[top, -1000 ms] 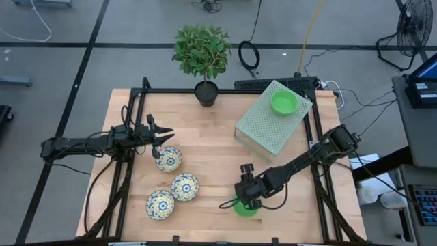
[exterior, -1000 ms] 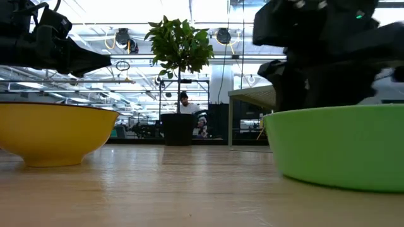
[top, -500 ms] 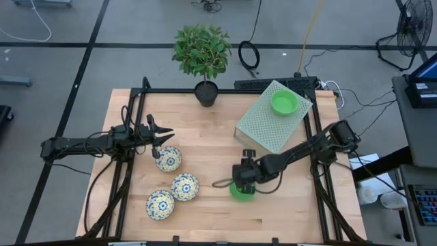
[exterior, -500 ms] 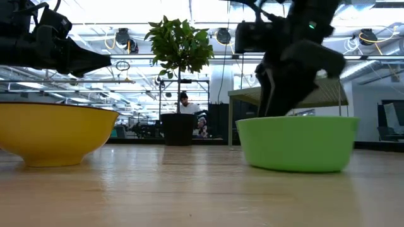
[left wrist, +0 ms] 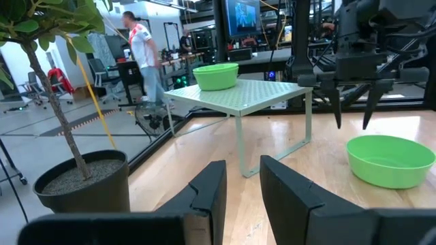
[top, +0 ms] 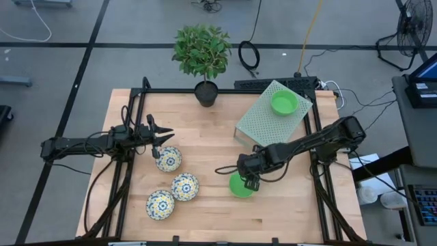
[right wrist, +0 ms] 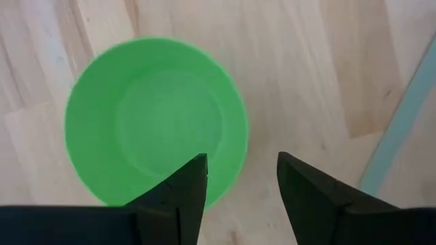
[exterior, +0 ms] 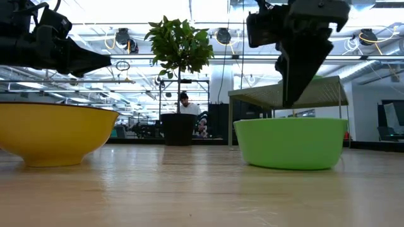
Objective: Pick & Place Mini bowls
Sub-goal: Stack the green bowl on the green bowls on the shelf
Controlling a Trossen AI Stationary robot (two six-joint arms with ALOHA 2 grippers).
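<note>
Green bowl [top: 240, 185] dragged inward; right claw [top: 250, 179] now open, raised above rim.

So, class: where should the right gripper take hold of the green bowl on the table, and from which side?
By the rim, from straight above. The green bowl sits upright and open on the table, so its thin wall is the only edge two fingers can pinch: one inside, one outside. The right gripper is open above it, one finger over the inside near the rim, probably a workable approach.
</note>
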